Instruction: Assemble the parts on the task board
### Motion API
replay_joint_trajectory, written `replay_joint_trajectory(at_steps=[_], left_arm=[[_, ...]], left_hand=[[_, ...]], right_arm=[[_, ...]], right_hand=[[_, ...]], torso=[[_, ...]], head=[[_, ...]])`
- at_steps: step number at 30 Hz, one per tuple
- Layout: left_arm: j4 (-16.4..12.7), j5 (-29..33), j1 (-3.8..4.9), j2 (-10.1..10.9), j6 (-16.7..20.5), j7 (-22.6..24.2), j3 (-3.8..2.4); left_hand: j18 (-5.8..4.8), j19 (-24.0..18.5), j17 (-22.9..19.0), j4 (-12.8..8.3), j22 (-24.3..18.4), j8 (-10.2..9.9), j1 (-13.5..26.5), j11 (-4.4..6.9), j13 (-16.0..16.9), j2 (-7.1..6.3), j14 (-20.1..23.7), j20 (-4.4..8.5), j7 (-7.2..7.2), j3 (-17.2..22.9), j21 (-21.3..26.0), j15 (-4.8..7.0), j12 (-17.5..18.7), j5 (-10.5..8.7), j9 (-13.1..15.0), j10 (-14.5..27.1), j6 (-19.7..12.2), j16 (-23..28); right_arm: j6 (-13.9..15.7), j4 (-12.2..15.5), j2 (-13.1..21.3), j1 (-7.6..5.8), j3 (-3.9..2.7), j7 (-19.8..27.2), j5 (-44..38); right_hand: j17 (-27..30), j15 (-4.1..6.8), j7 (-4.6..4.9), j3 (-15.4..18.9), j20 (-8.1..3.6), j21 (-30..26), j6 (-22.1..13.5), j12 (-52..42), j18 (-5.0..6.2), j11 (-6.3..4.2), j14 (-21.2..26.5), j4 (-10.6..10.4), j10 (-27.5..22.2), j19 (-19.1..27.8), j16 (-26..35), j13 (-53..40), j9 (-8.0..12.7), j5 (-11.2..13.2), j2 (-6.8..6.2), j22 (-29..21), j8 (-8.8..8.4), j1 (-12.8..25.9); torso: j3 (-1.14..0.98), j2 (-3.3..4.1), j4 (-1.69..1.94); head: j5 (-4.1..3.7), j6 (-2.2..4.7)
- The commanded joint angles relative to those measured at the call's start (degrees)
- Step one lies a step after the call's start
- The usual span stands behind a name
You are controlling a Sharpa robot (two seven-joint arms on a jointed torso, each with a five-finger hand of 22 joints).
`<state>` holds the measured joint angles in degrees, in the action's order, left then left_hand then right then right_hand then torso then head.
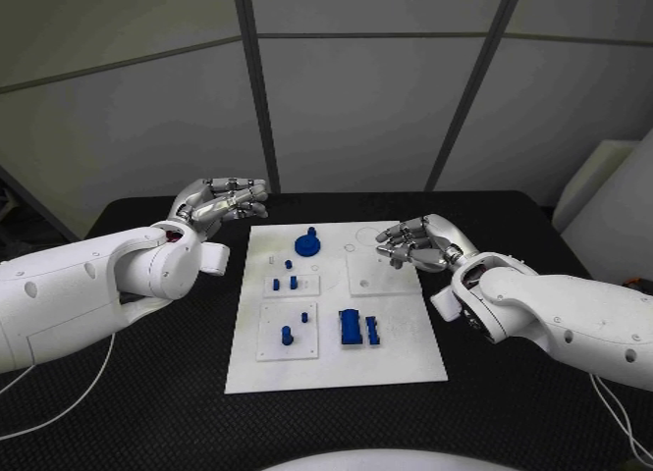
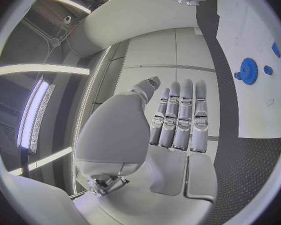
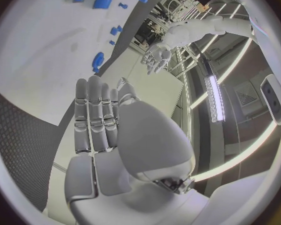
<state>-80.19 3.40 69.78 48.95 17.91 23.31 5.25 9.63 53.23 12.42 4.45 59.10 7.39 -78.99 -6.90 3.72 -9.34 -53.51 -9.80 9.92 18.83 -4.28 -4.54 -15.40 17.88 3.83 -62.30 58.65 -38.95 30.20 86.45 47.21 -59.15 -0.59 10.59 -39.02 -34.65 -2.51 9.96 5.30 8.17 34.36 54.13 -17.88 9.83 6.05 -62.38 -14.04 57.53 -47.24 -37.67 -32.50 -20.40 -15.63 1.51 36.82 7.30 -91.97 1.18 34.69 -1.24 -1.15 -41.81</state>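
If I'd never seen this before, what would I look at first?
Probably the two shiny silver hands: the left hand hovers beside the far left corner of the white task board, and the right hand is over its far right edge. Next, the bright blue parts, like the round gear near the board's far end.

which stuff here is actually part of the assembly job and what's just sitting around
Part of the job:
task board
blue gear
small blue pegs
blue peg pair
blue blocks
left hand, holding nothing
right hand, holding nothing

Just there:
black table
white cable
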Motion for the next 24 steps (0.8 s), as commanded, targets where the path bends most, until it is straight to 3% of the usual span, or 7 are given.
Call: replay_joint_trajectory(at_steps=[1,6,15,16,19,20,24], left_arm=[[1.6,4.3,-0.28,-1.0,2.7,4.5,-0.05],[5.4,6.3,-0.65,-3.9,4.4,6.6,-0.08],[9.1,7.3,-1.22,-7.1,6.8,8.4,-0.12],[8.7,5.6,-1.18,-6.7,4.5,5.4,-0.07],[7.9,5.3,-1.53,-6.6,5.4,5.5,-0.28],[7.5,5.1,-1.73,-6.6,5.9,5.5,-0.40],[4.7,3.7,-2.99,-6.2,9.2,5.7,-1.18]], left_hand=[[-0.04,-8.3,-4.5,1.2,-7.8,-0.9,0.3,-0.85,-0.1,0.08,0.9,-2.60,-0.35,-0.3,0.5,-1.73,2.1,-0.54,0.0,0.7,-0.7,10.1],[0.89,-17.9,-8.8,2.3,-19.9,-3.6,0.0,-3.31,-0.1,0.25,3.1,-6.47,-2.20,-2.9,1.0,-4.70,7.1,-0.88,-0.1,2.0,-1.9,23.2],[-0.03,-29.3,-8.8,2.5,-36.5,-3.8,-1.1,-3.48,-0.2,2.66,4.9,-7.01,-2.82,-9.9,1.5,-5.41,11.9,-0.80,-0.1,6.3,-3.7,33.3],[-2.89,-36.4,-12.4,0.4,-43.1,-7.4,22.9,-0.30,-3.7,4.26,19.3,-1.96,-5.10,-12.4,4.3,-2.28,15.4,-5.85,-3.8,22.9,-20.1,34.8],[-2.89,-37.9,-12.4,-0.2,-44.8,-7.4,28.3,0.32,-3.7,5.20,22.8,-0.74,-5.43,-13.1,4.3,-1.71,15.4,-7.07,-3.8,26.9,-23.9,38.9],[-2.91,-38.5,-12.4,-0.4,-45.3,-7.4,30.3,0.56,-3.7,9.34,24.0,-0.35,-5.60,-13.3,4.3,-1.48,15.4,-7.48,-3.8,28.2,-25.3,38.9],[-5.38,-40.6,-12.4,-4.5,-47.4,-7.4,37.5,1.51,-3.7,9.34,28.3,1.22,-9.92,-14.3,4.3,-0.58,15.4,-9.02,-3.8,33.3,-30.2,38.9]], right_arm=[[-1.7,-4.1,-2.4,-0.14,-0.90,9.3,13.4],[-4.4,-12.1,-7.1,-0.14,-2.31,12.9,19.4],[-6.8,-18.7,-10.6,-0.14,-3.07,14.9,22.2],[-4.1,-18.2,-10.4,-0.07,-2.97,11.6,18.6],[-3.3,-17.3,-10.1,-0.10,-2.82,11.9,19.4],[-2.9,-16.8,-9.9,-0.13,-2.74,12.1,19.9],[-0.2,-13.5,-8.7,-0.27,-2.20,13.2,23.0]], right_hand=[[5.9,-2.29,0.69,-1.4,1.82,-6.3,0.5,4.8,-1.04,0.97,5.9,-1.4,1.6,4.2,10.0,7.4,2.1,0.3,-0.02,-3.9,-1.16,-1.2],[16.2,-4.81,1.35,-2.9,5.32,-15.1,1.1,10.9,0.04,2.05,7.0,-2.0,3.5,4.9,23.8,19.0,6.7,0.6,-1.07,-10.5,-3.75,-1.1],[26.1,-6.53,1.66,-3.3,7.69,-23.9,-0.1,14.3,0.70,3.69,7.1,0.7,2.4,3.7,33.3,28.0,12.6,0.8,-1.16,-18.0,-3.71,2.1],[28.4,-3.66,-1.85,-5.3,2.74,-26.8,-16.1,17.9,-2.95,0.64,23.8,4.6,-15.6,16.8,37.7,32.5,14.8,5.1,-1.51,-23.4,-7.30,28.9],[29.4,-3.23,-2.56,-5.3,1.90,-27.8,-19.8,17.9,-2.95,0.12,27.3,5.7,-19.6,19.5,37.7,32.5,15.6,6.2,-1.51,-25.1,-7.30,35.2],[29.6,-3.01,-2.84,-5.3,1.50,-28.1,-21.2,17.9,-2.96,-0.12,28.6,6.0,-21.0,20.6,37.7,32.5,15.8,6.6,-1.51,-25.5,-7.30,37.4],[30.4,-2.20,-3.87,-5.3,0.08,-29.0,-26.0,17.9,-3.94,-0.99,33.6,7.2,-26.4,24.5,37.7,32.5,20.4,7.9,-1.51,-27.2,-7.30,45.4]], torso=[[0.04,-0.70,-0.03],[-0.05,-1.07,0.20],[-0.49,-0.93,0.25],[-0.22,-1.04,0.25],[-0.39,-1.49,0.43],[-0.49,-1.75,0.54],[-0.99,-3.03,1.05]], head=[[-0.13,2.24],[-0.31,4.31],[-0.16,6.84],[-0.29,6.24],[-0.03,6.46],[0.12,6.59],[0.87,7.20]])
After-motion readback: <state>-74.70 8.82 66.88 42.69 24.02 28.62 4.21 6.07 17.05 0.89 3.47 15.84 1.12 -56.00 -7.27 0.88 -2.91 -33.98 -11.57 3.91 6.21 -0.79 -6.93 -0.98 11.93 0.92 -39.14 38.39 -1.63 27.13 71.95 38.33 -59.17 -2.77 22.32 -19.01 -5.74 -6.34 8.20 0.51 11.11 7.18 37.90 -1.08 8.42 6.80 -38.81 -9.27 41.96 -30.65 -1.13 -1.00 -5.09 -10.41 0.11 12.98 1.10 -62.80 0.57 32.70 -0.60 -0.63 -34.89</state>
